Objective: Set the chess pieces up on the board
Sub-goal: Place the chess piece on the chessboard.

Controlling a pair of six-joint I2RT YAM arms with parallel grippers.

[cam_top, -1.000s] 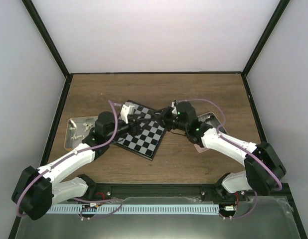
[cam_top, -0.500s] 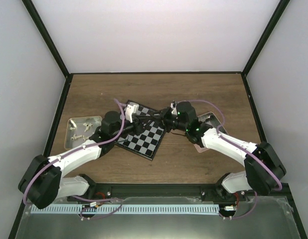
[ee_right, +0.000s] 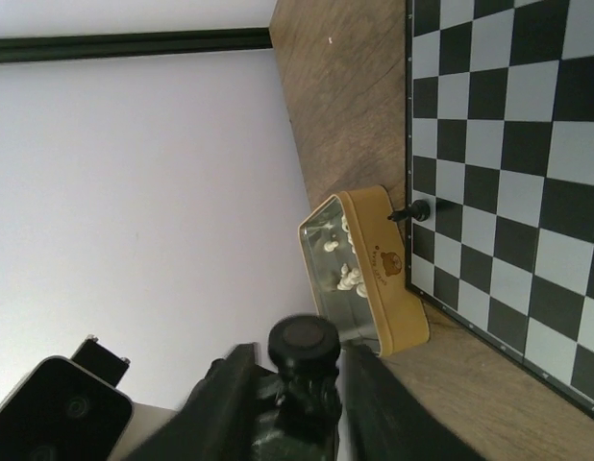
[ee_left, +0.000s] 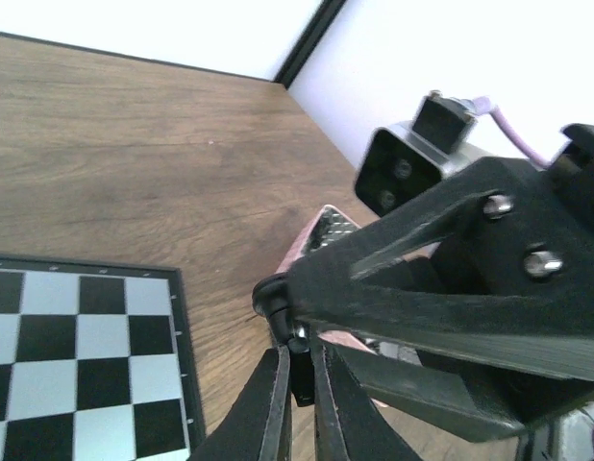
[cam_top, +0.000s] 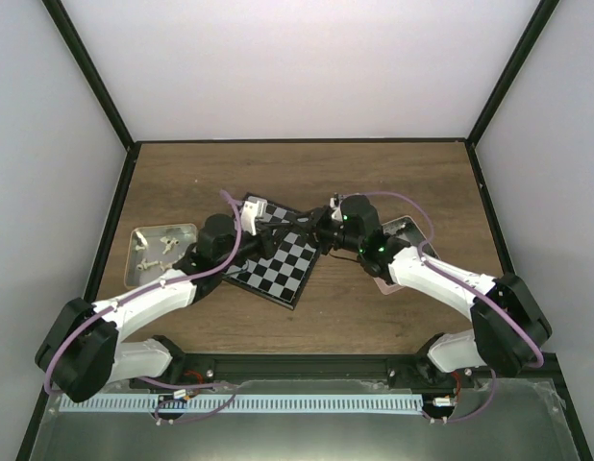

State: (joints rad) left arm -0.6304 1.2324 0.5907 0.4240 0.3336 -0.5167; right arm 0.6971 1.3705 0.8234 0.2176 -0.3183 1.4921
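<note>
The step in hand looks like a hand-to-hand pass of one black chess piece (ee_right: 304,338), held in the air between the two arms where they meet over the far right side of the board (cam_top: 287,271). The right hand (ee_right: 302,363) has a finger on each side of the piece, whose round base faces the right wrist camera, so it reads as clamped on it. In the left wrist view, the left hand (ee_left: 299,363) has its fingers drawn together, with a dark sliver pinched between the tips. This is judged to be the slim end of the same piece, though the close angle leaves some doubt. Below the pinch is bare tabletop (ee_left: 134,125), just off the board's black rim and near the pink tray (ee_left: 307,252). The board's squares are almost all bare. One black pawn (ee_right: 413,210) sits at its rim beside the tan tray (ee_right: 382,274), which holds the cream-white pieces (ee_right: 347,279), so the task appears to be in its early stages. The next move probably calls for the right fingers to part while the left keeps its pinch. The left arm can then carry the piece to a back-rank square and lower it upright.
</note>
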